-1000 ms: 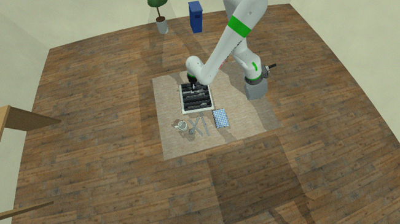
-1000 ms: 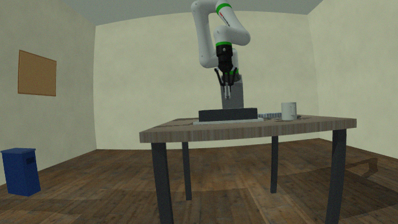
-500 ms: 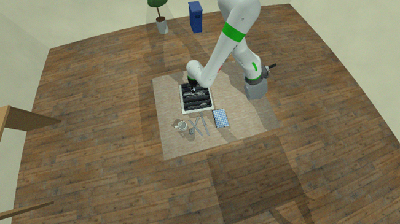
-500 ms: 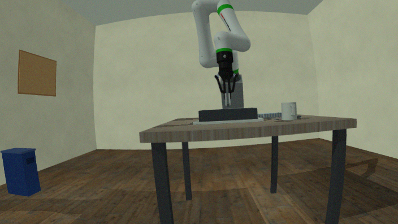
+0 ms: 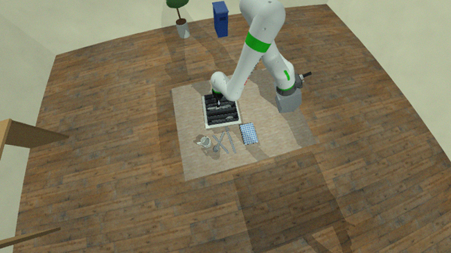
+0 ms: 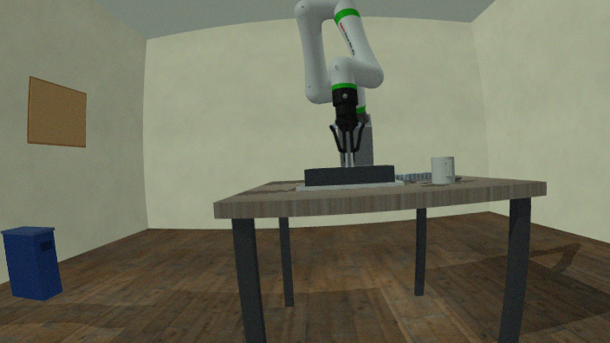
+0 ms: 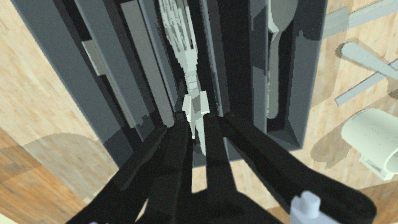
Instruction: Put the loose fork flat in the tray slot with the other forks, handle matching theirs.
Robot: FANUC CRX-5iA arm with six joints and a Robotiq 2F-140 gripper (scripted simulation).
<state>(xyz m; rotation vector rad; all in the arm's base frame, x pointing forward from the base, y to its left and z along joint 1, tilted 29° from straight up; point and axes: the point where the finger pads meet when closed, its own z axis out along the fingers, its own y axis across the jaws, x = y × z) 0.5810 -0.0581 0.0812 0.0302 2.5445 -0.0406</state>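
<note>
My gripper [image 7: 197, 102] is shut on the handle of the loose fork [image 7: 192, 95]. It holds the fork low in a slot of the dark cutlery tray [image 5: 222, 110], tines pointing away from me. Other forks [image 7: 175, 20] lie in the same slot under and beyond it, tines the same way. From the side, the fingers [image 6: 347, 162] reach down to the top edge of the tray [image 6: 349, 175]. In the overhead view the gripper [image 5: 218, 103] is over the tray's far part. I cannot tell whether the fork rests on the others.
A spoon [image 7: 274, 55] lies two slots over and flat knives [image 7: 145, 65] in the slots on the other side. On the counter beside the tray lie a white mug [image 5: 205, 141], loose cutlery [image 5: 223, 142] and a checked cloth [image 5: 249, 133].
</note>
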